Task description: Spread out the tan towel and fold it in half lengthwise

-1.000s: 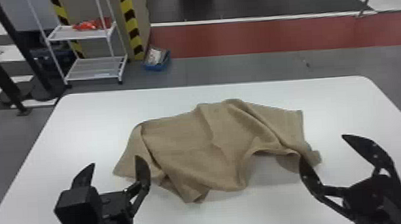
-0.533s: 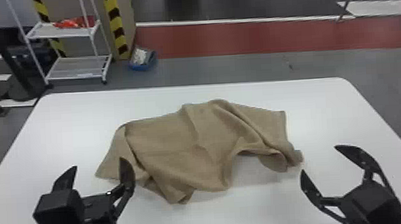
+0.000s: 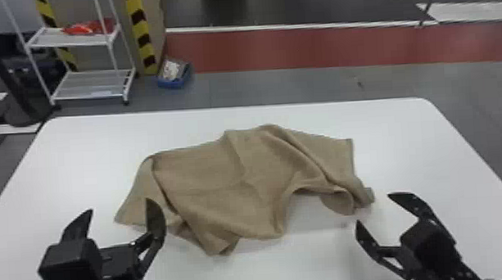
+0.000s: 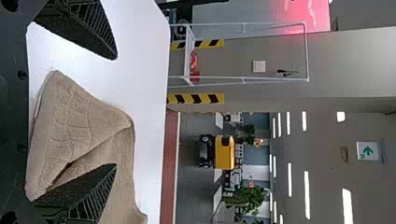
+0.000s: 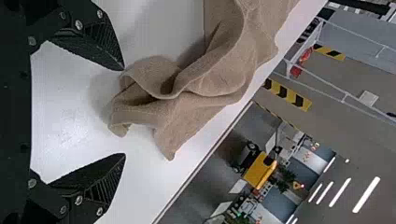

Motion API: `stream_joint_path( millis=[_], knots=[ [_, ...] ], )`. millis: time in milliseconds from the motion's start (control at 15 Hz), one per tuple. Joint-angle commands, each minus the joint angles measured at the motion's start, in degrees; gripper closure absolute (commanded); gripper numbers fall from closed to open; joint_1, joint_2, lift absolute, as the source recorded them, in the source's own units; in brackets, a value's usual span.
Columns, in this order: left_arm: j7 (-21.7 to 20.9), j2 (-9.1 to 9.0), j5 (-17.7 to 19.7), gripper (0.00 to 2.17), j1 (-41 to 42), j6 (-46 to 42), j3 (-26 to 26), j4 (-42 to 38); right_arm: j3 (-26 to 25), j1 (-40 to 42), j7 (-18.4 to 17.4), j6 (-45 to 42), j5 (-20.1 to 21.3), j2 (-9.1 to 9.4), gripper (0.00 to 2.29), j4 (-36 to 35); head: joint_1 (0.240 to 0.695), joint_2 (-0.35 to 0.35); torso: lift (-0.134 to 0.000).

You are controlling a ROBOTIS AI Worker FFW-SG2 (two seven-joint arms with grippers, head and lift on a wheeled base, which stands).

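The towel (image 3: pixel 219 184) lies on the table (image 3: pixel 418 141), a rack (image 3: pixel 87 85) behind it, leftward.

A white wire rack (image 3: pixel 91 84) stands on grey floor (image 3: pixel 292 87) beside striped posts.

White table (image 3: pixel 402 142), flat top with rounded far corners; tan towel (image 3: pixel 207 181) lies on it, rumpled and partly folded.

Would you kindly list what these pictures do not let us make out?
- Tan towel, underside: head view, hidden by its upper layers.
- Towel behind left gripper: left wrist view, a finger covers it.
- Table, near edge: head view, cut off at bottom.
- Blue bin, contents: head view, too small.
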Motion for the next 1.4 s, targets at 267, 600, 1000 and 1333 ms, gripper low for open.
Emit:
stream_joint_path(
  millis=[267,600,1000,1333],
  knots=[
    [0.0,-0.18,0.0,0.05,0.09,-0.17,0.18,0.03,1.44,-4.21,-0.49,3.27,0.06,0.05,0.34,4.1,0.695,-0.026,-0.123],
    [0.0,-0.18,0.0,0.05,0.09,-0.17,0.27,0.03,3.38,-5.53,0.22,4.15,1.2,0.05,0.44,6.74,0.695,-0.016,-0.123],
    [0.09,-0.18,0.0,0.05,0.09,-0.17,0.44,-0.06,5.75,-4.82,-1.01,3.98,3.49,0.05,0.35,5.16,0.695,0.01,-0.123],
    [0.0,-0.18,0.0,0.05,0.18,0.01,0.36,-0.41,7.95,-3.42,-3.47,6.44,5.42,0.05,0.16,2.08,0.695,0.026,-0.123]
  ],
)
